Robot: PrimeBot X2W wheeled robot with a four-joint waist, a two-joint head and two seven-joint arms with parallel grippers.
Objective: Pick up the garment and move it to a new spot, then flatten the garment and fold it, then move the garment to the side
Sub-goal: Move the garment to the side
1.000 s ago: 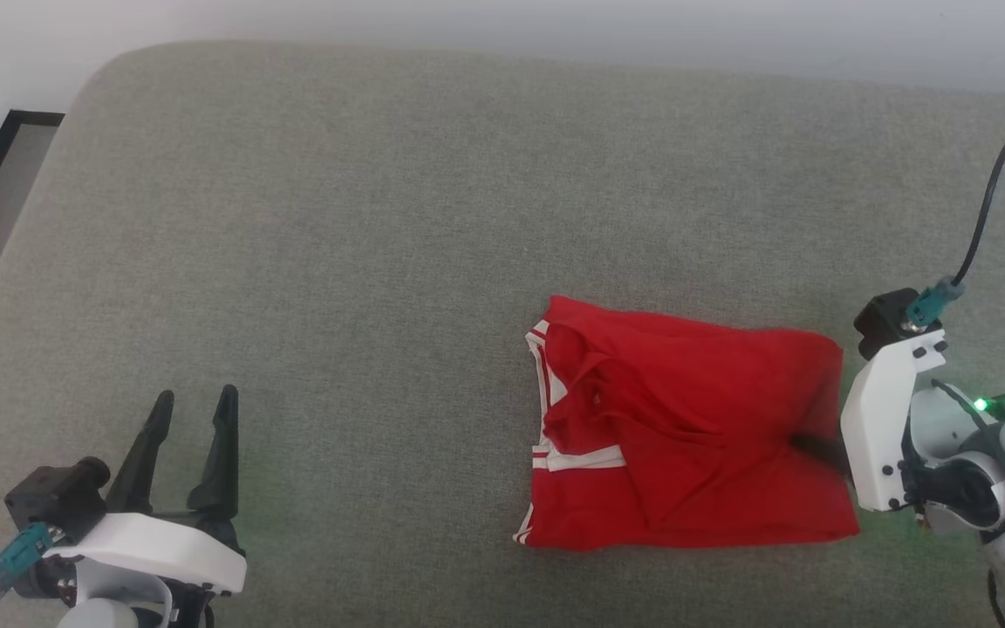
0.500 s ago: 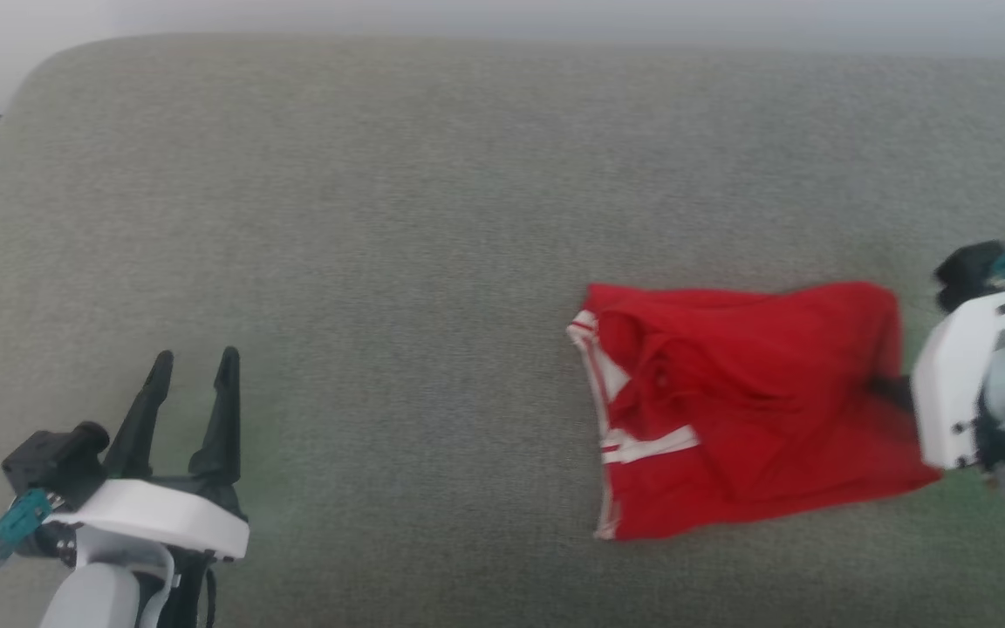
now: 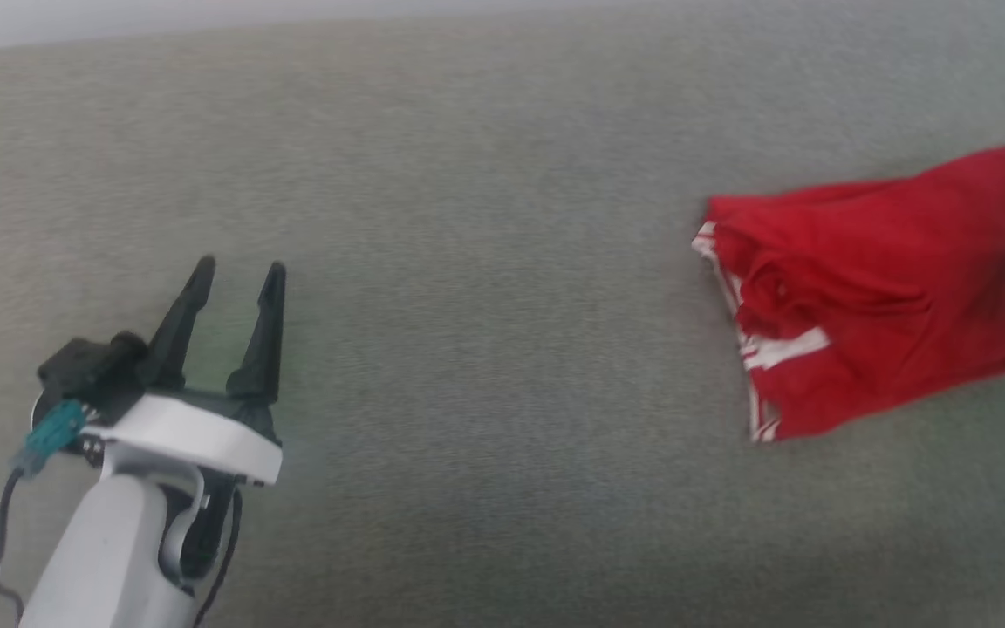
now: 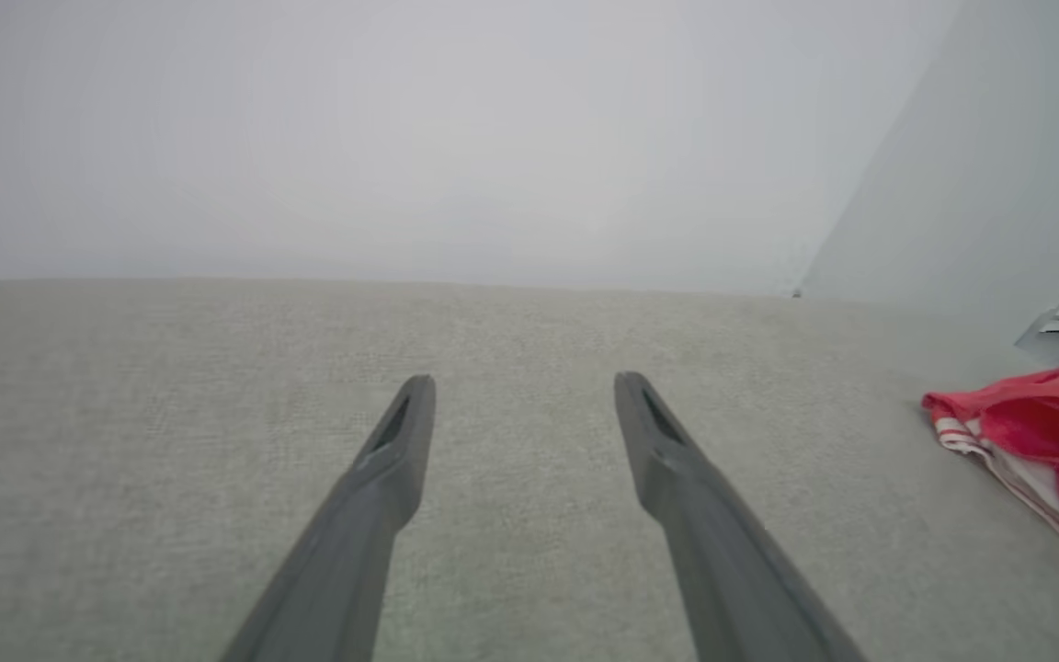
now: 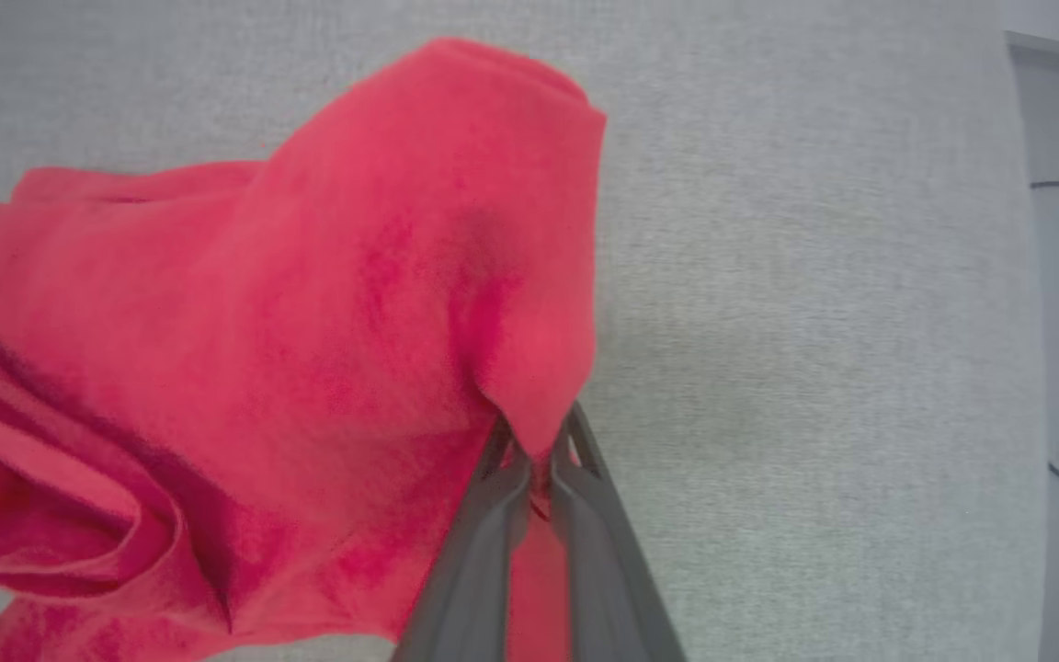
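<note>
There is one garment [image 3: 886, 288], a red jersey-cloth bundle with white-striped trim. It is carried by one grey-green woven upholstered surface [image 3: 485, 305], and two grippers are at work.

The garment sits crumpled toward the right side of the surface, with its trimmed end facing the middle. The right gripper [image 5: 539, 437] has its two dark fingers pressed together on a fold of red cloth at the garment's right end. In the right wrist view, a strip of bare upholstery lies between that fold and the surface's edge.

The left gripper [image 3: 241, 266] hovers near the front left of the surface, well apart from the garment. Its two fingers are spread and hold nothing.

A wide stretch of bare upholstery lies between the left gripper and the garment. More bare upholstery runs ahead of the left fingers [image 4: 401, 441] to the far edge, where a pale wall [image 4: 401, 138] rises.
</note>
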